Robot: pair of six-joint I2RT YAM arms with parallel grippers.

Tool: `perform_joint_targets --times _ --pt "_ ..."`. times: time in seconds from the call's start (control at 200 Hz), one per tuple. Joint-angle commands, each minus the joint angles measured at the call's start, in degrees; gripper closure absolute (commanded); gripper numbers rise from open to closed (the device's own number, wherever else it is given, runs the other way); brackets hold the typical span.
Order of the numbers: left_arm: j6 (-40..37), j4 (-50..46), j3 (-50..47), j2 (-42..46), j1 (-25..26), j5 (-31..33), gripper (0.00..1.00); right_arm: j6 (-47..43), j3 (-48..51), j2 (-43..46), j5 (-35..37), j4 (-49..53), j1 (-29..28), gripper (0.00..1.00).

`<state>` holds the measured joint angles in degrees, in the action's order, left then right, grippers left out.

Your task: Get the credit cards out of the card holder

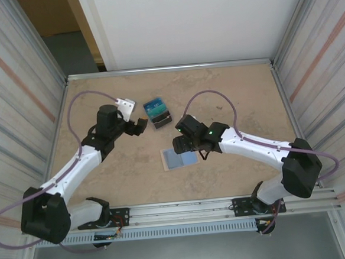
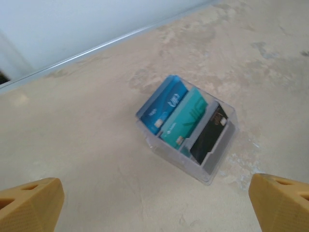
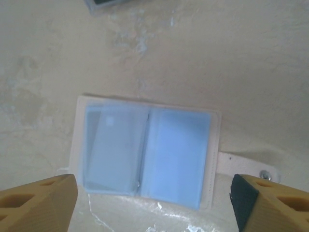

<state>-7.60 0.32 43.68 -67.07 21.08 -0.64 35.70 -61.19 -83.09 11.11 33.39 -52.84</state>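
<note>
The card holder [image 3: 147,154] lies spread open on the table, beige-rimmed with a pale blue glossy inside and its snap tab [image 3: 246,166] out to the right; it also shows as card holder [image 1: 179,158]. Under its left sleeve a tilted rectangular outline shows faintly. My right gripper [image 3: 154,208] hangs open just above it, fingers on either side, nothing held. The credit cards, blue [image 2: 164,104] and teal [image 2: 186,118], stand with a dark card [image 2: 208,133] in a clear tray [image 2: 212,166]. My left gripper [image 2: 157,212] is open and empty, just short of that tray.
The clear tray [image 1: 158,113] sits mid-table, a little beyond the card holder. Metal rails [image 1: 168,69] edge the beige tabletop, and corrugated walls [image 1: 15,87] rise close on both sides. My left gripper [image 1: 138,127] and right gripper [image 1: 183,144] are close together near the table's centre.
</note>
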Motion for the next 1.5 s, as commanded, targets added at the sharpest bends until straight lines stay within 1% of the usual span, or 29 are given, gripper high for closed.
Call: perform_joint_targets --times 0.0,0.105,0.286,0.471,0.651,0.807,0.967,1.198,1.313,1.383,1.493 --pt "11.0 3.3 -3.2 4.3 -1.1 6.2 0.01 2.4 -2.0 -1.3 0.7 1.8 -1.1 0.23" --pt "15.7 3.8 -6.3 7.2 -2.3 7.2 0.01 2.6 -3.0 -3.5 0.3 2.0 -2.2 0.31" --pt "19.3 3.7 -9.7 11.1 -2.8 11.9 0.01 1.7 -7.0 -9.1 1.5 4.2 -5.3 0.39" --pt "19.8 3.6 -11.5 12.5 -2.9 13.0 0.01 0.6 -11.5 -15.6 3.3 6.9 -7.8 0.47" --pt "20.1 3.8 -12.2 11.8 -2.9 12.1 0.01 -0.2 -13.6 -20.4 2.2 6.6 -8.2 0.52" --pt "20.1 3.3 -11.9 10.5 -3.0 11.6 0.01 -0.7 -15.7 -24.2 1.6 6.6 -8.1 0.54" --pt "20.3 3.2 -12.0 9.9 -2.9 11.2 0.01 -1.1 -16.1 -26.5 0.5 6.3 -8.1 0.53" --pt "20.3 3.6 -11.6 8.7 -3.0 9.9 0.01 -1.2 -15.3 -27.6 -1.7 5.4 -8.2 0.45" --pt "20.4 3.6 -11.3 8.1 -3.0 9.3 0.01 -1.1 -14.7 -28.2 -2.4 4.9 -8.3 0.43" --pt "20.4 3.6 -11.2 8.0 -3.0 9.2 0.01 -0.9 -14.3 -28.3 -2.6 4.6 -8.3 0.43" --pt "20.4 3.5 -11.1 8.0 -2.9 9.1 0.01 -0.7 -13.7 -28.8 -2.5 4.4 -8.2 0.47"
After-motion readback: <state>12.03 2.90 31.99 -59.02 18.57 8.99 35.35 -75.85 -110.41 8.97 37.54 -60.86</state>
